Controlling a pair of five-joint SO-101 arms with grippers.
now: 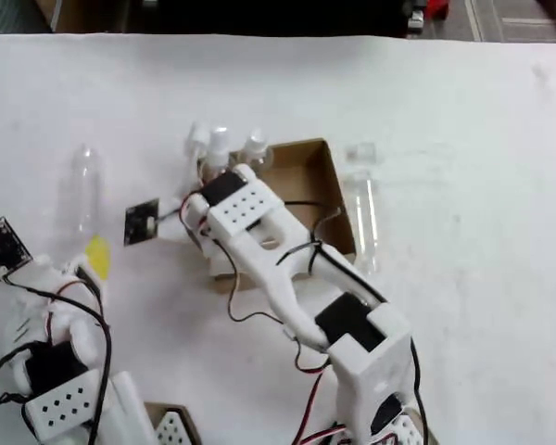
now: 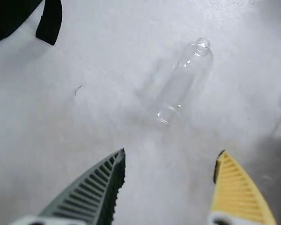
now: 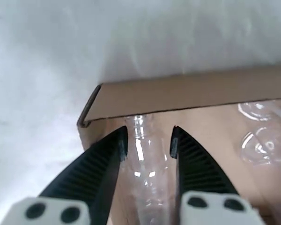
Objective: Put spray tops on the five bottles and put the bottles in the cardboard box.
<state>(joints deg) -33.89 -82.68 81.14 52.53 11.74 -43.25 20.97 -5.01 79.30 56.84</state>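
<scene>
While the held bottle (image 3: 143, 161) sits clamped btw the right gripper's (image 3: 148, 137) black fingers, it hangs inside the cardboard box (image 3: 187, 91) at one corner. White spray tops (image 1: 220, 146) cluster at the box's far-left end. A second bottle (image 1: 361, 213) lies on the table (image 1: 463, 111) just beside the box's right wall. A third bottle (image 2: 182, 79) lies well left, w/ the left gripper (image 2: 171, 153) near it, jaws wide apart.

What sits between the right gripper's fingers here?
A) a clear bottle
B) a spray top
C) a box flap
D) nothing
A: the right wrist view shows a clear bottle between the right gripper's black fingers, at the box.
</scene>
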